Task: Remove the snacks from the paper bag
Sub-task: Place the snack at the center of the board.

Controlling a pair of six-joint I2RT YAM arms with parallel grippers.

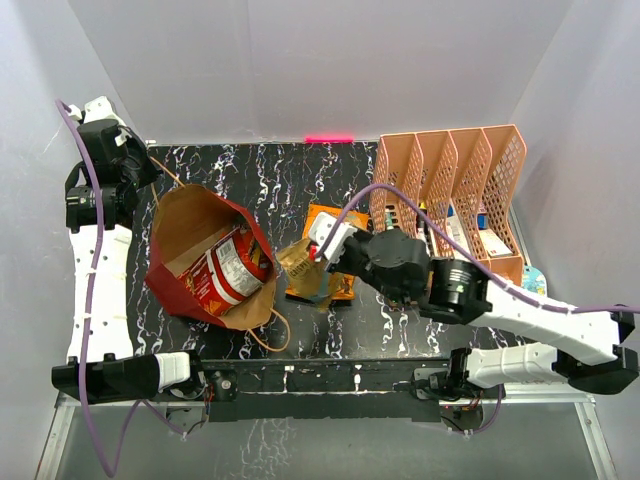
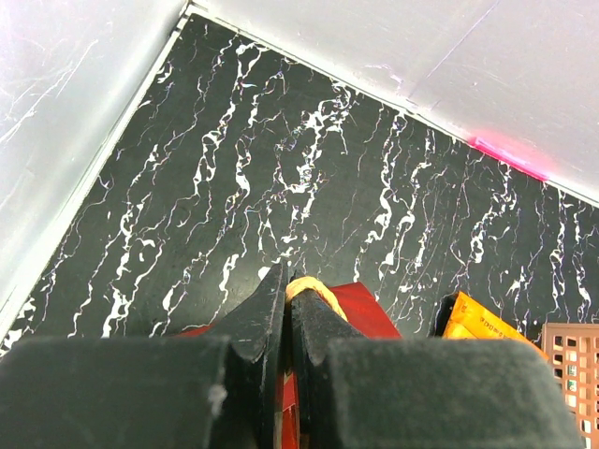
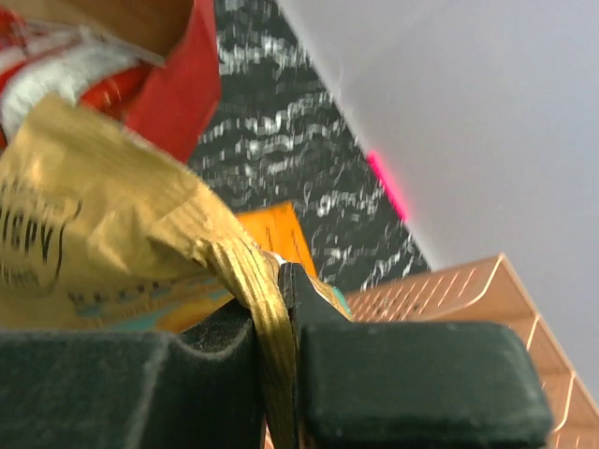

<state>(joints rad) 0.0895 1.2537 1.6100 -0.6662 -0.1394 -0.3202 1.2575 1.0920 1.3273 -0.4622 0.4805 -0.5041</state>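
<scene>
Snacks lie both inside and outside the paper bag [image 1: 176, 291]: a red and white packet [image 1: 234, 268] sits in its open mouth against the kraft lining, while a gold-brown packet [image 1: 298, 263] hangs just beside the mouth, over the table [image 1: 280, 180]. The right gripper [image 1: 318, 254] has that packet by its crimped edge, the jaws pinching the foil tightly between them, as the right wrist view shows plainly. An orange packet [image 1: 328, 218] lies flat on the table just behind the gold-brown one, partly covered by the gripper. The bag itself lies tipped on the left half of the table, red outside, its opening turned up and toward the middle. At the bag's far left corner the left gripper [image 2: 285, 282] has its jaws pressed together on the thin cord handle [image 2: 314, 291], with a red piece of the bag showing right below. A mesh organiser [image 1: 450, 165] stands at the back right of the table, well apart from the bag.
</scene>
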